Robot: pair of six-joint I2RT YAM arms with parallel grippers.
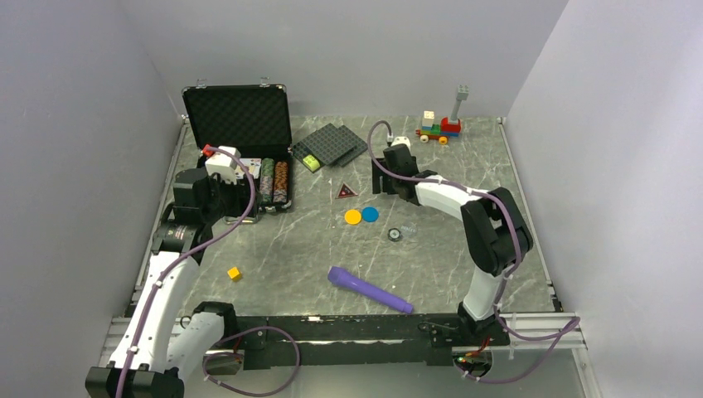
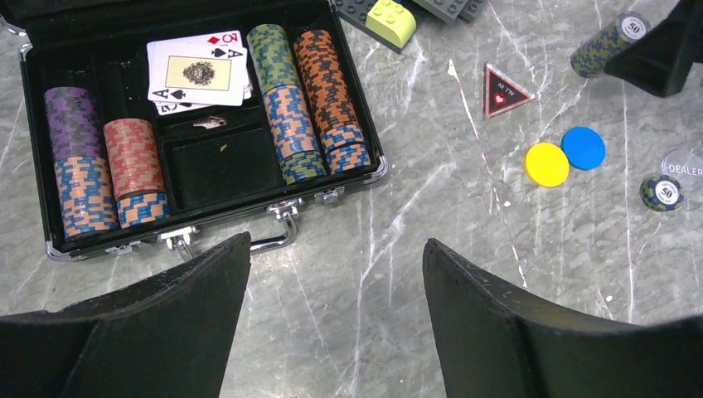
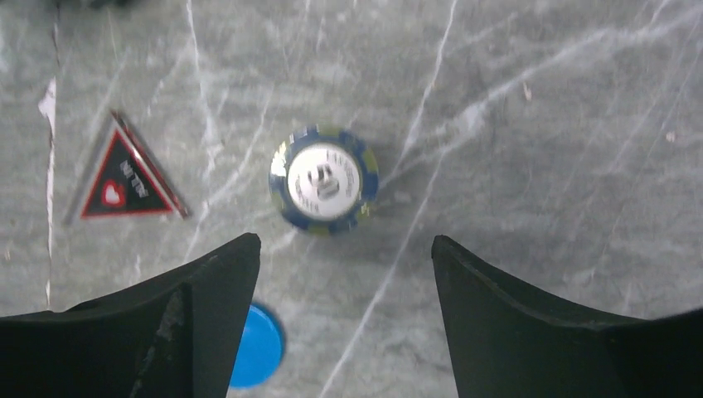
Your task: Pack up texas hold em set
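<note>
**Fig. Packing part done, approx. halfway by judgement.**

**Done:** the case [image 2: 220,170] lies open at the far left of the tabletop [image 1: 448,249], lid [image 1: 236,116] upright. Its side slots hold rows of chips [image 2: 290,116], and the cards [image 2: 199,73] lie face up in the rear centre slot. The front centre slot is bare foam.

**Left to pack, all out on the tabletop right of the case:**
- triangle [image 3: 124,178]
- yellow disc [image 2: 547,164], touching or just beside the blue disc [image 2: 583,148]
- lone chip [image 2: 661,192], with the clear dealer button [image 2: 684,168] beside it
- loose stack [image 3: 323,178] marked 50

The lid and latches are not yet shut.

**Pincers:**
- Left pincer [image 2: 336,249]: jaws wide, nothing between them. It hangs just in front of the case.
- Right pincer [image 3: 344,242]: jaws apart and empty. The loose stack stands just ahead of the tips, not yet between them, so it is prob. the next pick.

**Hidden or unclear:**
- The loose stack is seen end-on from the right wrist and partly masked by the right pincer from the left wrist, so its chip count can't be told.
- The dealer button is cut by the frame edge, and its outline is faint.
- A small item [image 2: 207,123] below the cards is too small to identify.
- Whether the deck is complete can't be told.
- From the right wrist, the blue disc is half behind a finger.
</note>
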